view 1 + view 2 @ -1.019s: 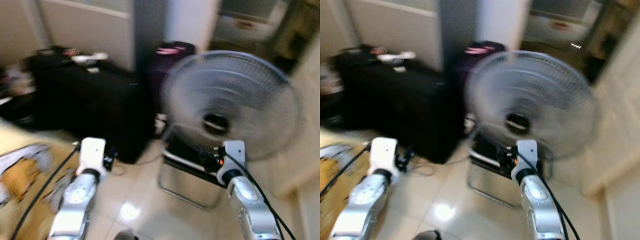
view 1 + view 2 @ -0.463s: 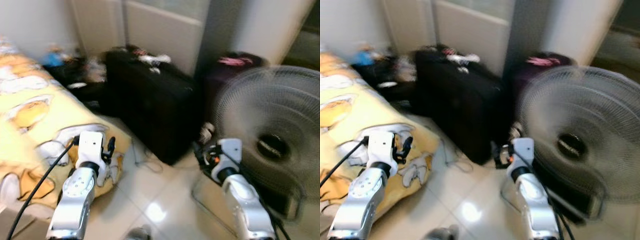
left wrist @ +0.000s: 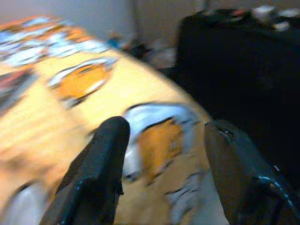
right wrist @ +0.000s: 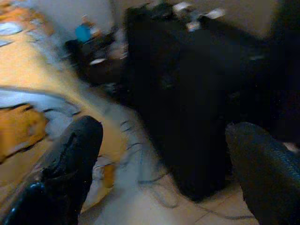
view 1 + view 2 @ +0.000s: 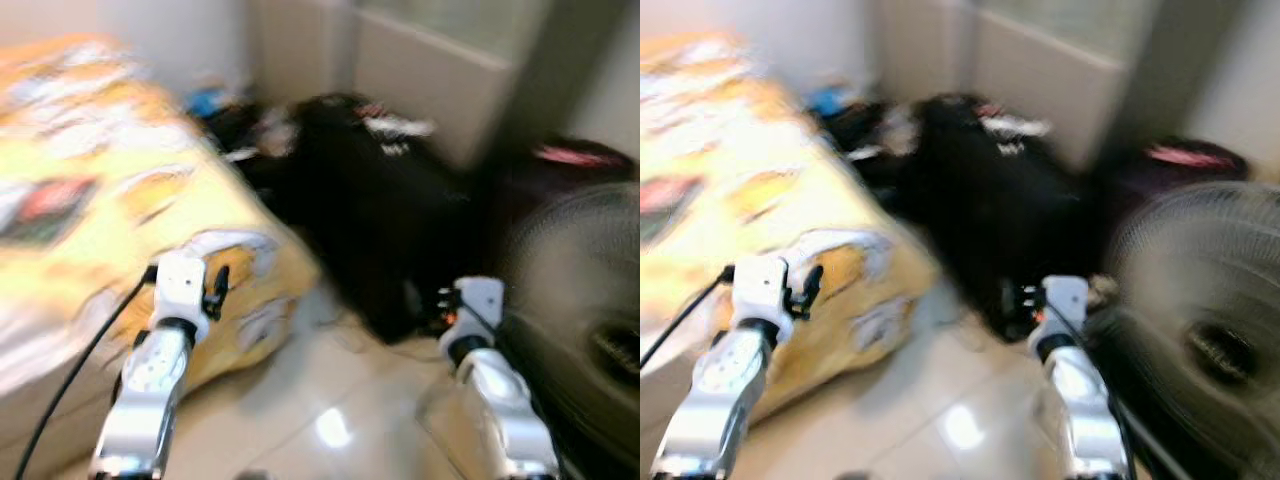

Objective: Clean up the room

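While blur smears both head views, the layout reads: yellow bedspread (image 5: pixel 110 190) on the robot's left, black suitcase (image 5: pixel 400 230) ahead, clutter (image 5: pixel 250 125) heaped in the far corner between them. Left gripper (image 3: pixel 161 164) hangs spread and empty right over the bedspread corner. Right gripper (image 4: pixel 164 159), also splayed and empty, faces the suitcase. Judgement: clutter lies ahead-left, nearer the left arm.

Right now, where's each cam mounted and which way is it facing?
Left eye, right eye: head stereo pair, looking forward and down at yellow bedspread, black suitcase, fan; both silver arms show.
Left wrist: along left gripper, open, at the bedspread.
Right wrist: along right gripper, open, at the suitcase.
Shared: bedspread and suitcase, all blurred.
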Robot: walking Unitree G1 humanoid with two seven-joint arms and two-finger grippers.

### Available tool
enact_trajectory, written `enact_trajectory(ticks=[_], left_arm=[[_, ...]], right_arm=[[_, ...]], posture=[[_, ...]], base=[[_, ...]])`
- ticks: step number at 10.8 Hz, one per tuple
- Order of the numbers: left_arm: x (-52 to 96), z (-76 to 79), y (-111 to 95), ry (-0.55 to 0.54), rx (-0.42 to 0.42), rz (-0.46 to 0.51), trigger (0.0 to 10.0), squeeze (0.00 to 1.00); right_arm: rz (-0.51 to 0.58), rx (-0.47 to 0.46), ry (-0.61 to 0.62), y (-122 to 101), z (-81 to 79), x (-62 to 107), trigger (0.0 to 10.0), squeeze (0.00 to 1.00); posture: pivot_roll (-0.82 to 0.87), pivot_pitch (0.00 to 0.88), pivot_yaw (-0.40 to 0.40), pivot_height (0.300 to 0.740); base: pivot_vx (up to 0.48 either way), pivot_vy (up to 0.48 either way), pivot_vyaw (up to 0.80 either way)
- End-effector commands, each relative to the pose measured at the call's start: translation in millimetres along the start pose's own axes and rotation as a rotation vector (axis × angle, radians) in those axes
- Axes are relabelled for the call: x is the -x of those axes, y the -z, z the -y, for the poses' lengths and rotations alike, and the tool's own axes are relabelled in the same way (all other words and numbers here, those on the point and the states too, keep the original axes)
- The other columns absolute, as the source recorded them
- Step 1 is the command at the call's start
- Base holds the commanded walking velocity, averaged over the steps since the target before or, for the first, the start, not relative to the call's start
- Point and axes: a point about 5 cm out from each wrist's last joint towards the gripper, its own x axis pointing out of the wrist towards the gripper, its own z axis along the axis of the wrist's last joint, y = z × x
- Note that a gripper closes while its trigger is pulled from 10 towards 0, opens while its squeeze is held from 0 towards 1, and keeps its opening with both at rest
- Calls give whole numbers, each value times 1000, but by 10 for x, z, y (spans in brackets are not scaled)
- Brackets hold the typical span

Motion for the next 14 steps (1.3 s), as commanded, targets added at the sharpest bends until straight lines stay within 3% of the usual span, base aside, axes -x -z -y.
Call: enact_trajectory(ticks=[1, 4, 5, 7, 10, 11, 13, 14], left_arm=[[-14, 14, 4, 18, -5, -14, 10000, 0], [-59, 58, -9, 53, -43, -9, 10000, 0], [-79, 65, -21, 61, -48, -10, 10000, 0], [-124, 70, -48, 71, -60, -9, 10000, 0], [-156, 98, -41, 75, -53, -18, 10000, 0], [-166, 97, -43, 75, -51, -18, 10000, 0], [-186, 85, -58, 62, -45, -12, 10000, 0], [-176, 73, -54, 59, -44, -12, 10000, 0]], right_arm=[[9, -6, -12, -19, -16, 10, 10000, 1000], [12, -16, 80, -19, 63, 40, 10000, 1000], [10, 8, 88, -7, 75, 58, 10000, 0], [38, 25, 163, -15, 181, 91, 10000, 0], [12, -110, 166, -10, 232, 115, 10000, 0], [8, -44, 150, -12, 229, 107, 10000, 0], [-15, -199, 150, -21, 207, 85, 10000, 0], [-7, -167, 168, -55, 222, 73, 10000, 0]], posture=[[24, 0, -23, 740], [-18, 0, 13, 740], [-25, 0, 19, 740], [-42, 0, 36, 740], [-50, 0, 35, 740], [-47, 0, 33, 740], [-32, 0, 18, 740], [-32, 0, 18, 740]], base=[[0, 0, 800], [0, 0, 267], [0, 296, 0], [0, 300, 0], [0, 298, 0], [0, 296, 0], [0, 296, 0], [0, 296, 0]])
